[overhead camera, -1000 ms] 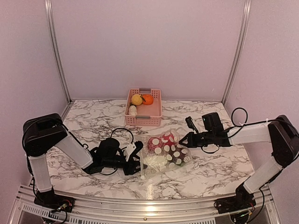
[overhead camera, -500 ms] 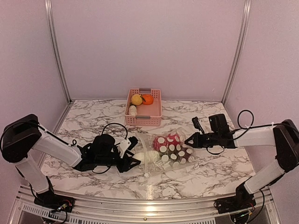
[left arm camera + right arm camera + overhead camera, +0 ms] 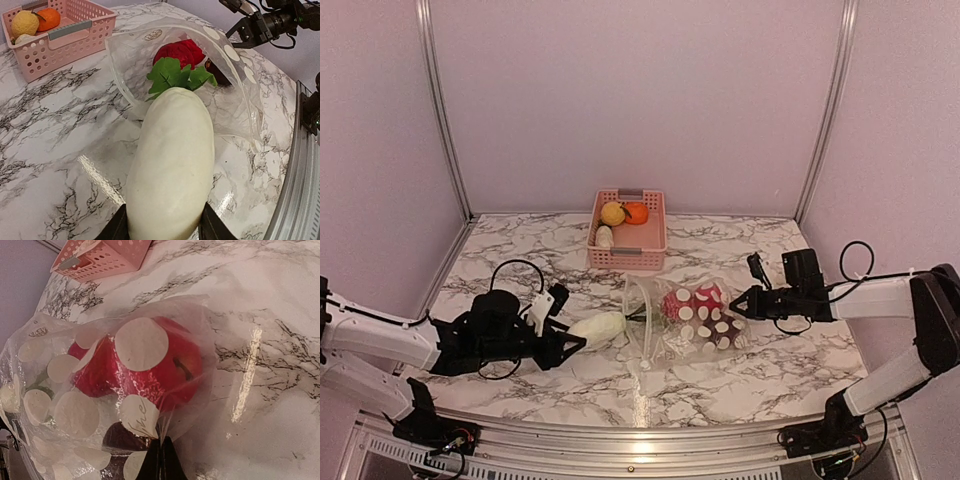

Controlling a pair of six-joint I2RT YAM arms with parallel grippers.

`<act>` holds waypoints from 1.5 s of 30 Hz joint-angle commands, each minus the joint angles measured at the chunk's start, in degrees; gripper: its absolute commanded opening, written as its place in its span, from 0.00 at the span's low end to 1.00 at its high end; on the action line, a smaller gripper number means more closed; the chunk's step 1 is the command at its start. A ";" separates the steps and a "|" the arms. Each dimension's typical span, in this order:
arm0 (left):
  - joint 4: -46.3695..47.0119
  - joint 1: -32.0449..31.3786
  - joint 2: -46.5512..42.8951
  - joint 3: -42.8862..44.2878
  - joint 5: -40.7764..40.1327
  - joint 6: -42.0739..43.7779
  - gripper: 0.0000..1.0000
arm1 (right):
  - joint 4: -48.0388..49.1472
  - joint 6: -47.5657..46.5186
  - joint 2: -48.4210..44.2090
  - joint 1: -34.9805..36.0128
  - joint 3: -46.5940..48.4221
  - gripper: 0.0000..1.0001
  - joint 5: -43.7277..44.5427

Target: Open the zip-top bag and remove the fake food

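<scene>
The zip-top bag [image 3: 692, 322] lies on the marble right of centre, its mouth [image 3: 131, 60] gaping toward my left arm. Two red pieces [image 3: 182, 50] and a dark brown piece [image 3: 121, 438] of fake food remain inside. My left gripper [image 3: 563, 344] is shut on a white radish [image 3: 170, 165], held by its blunt end. Its green leaves [image 3: 177, 76] reach just to the bag's mouth, and its body is outside the bag. My right gripper [image 3: 161, 461] is shut on a pinch of the bag's plastic at the end opposite the mouth, beside the red apple [image 3: 150, 365].
A pink slotted basket [image 3: 627, 232] stands at the back centre holding a yellow piece [image 3: 612, 213], an orange piece [image 3: 636, 211] and a pale piece [image 3: 604, 237]. Metal rails run along the near table edge [image 3: 640, 440]. Walls close in on three sides.
My left arm has drawn back to the left, pulling the white radish out through the bag's mouth. My right gripper has shifted right, taking the bag's closed end with it.
</scene>
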 commanded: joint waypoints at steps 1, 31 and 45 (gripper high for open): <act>-3.25 4.24 -8.30 -1.32 -0.55 -5.28 0.04 | 0.55 -1.11 -0.56 -0.87 -0.13 0.00 -0.61; -18.63 16.65 31.14 54.53 -8.15 -17.90 0.01 | 2.42 -0.29 -1.49 -0.84 -1.86 0.00 -1.65; -28.38 16.49 53.39 79.48 -12.18 -23.26 0.02 | 3.28 -0.29 -0.64 -0.87 -1.62 0.00 -2.18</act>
